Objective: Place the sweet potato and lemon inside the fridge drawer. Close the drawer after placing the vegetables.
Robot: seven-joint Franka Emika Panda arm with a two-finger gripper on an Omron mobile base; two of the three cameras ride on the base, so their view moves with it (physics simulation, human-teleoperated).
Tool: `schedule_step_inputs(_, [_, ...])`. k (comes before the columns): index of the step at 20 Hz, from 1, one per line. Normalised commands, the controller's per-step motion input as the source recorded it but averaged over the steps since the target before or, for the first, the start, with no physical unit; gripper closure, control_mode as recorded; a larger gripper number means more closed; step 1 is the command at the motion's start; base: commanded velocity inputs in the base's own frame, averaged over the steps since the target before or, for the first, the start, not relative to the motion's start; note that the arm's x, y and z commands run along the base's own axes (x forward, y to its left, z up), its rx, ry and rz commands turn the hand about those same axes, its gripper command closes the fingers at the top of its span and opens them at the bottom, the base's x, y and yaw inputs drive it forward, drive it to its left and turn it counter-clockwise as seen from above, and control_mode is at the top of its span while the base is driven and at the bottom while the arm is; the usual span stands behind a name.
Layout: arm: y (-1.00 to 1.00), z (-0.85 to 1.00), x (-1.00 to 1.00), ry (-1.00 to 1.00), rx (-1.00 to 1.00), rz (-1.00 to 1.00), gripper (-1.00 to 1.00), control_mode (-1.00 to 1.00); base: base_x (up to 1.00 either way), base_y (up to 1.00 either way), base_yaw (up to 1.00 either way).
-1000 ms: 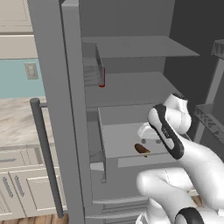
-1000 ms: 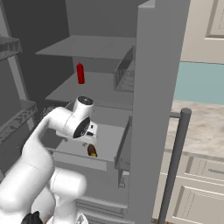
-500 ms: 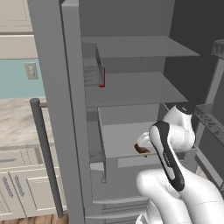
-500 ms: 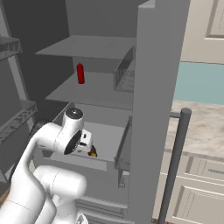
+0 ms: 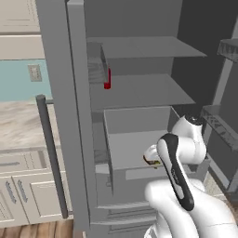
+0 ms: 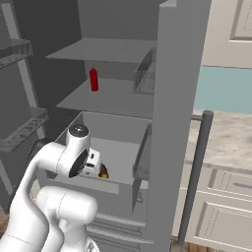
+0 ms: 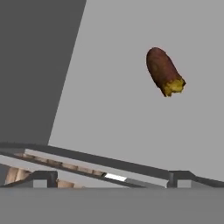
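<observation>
The fridge (image 5: 69,93) is standing with its door swung open, showing grey shelves (image 5: 139,90) with a small red bottle (image 5: 107,79) sitting near the left edge of the middle shelf. Below the shelves, the fridge drawer (image 5: 135,139) is sitting pulled out, its low front panel facing the robot. The white arm is reaching over the drawer's front right corner.

The pincer (image 7: 109,179) is hanging released, its two dark fingertips (image 7: 43,177) spread wide apart with nothing between them, touching nothing.

The sweet potato (image 7: 164,72) is lying on the drawer's bare grey floor, well apart from the fingertips; from the right base camera it is showing near the front edge of the drawer, just beside the hand. A yellow patch is showing at one end of it, and that is its own flesh, not the lemon.
</observation>
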Motion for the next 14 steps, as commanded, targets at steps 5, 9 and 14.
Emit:
schedule_step_inputs(5, [0.00, 0.00, 0.00, 0.00, 0.00, 0.00, -1.00, 1.00, -1.00, 0.00, 0.00])
schedule_step_inputs(9, [0.00, 0.00, 0.00, 0.00, 0.00, 0.00, -1.00, 1.00, -1.00, 0.23, 0.00])
schedule_step_inputs(14, [0.00, 0.00, 0.00, 0.00, 0.00, 0.00, -1.00, 1.00, -0.94, 0.74, 0.00])
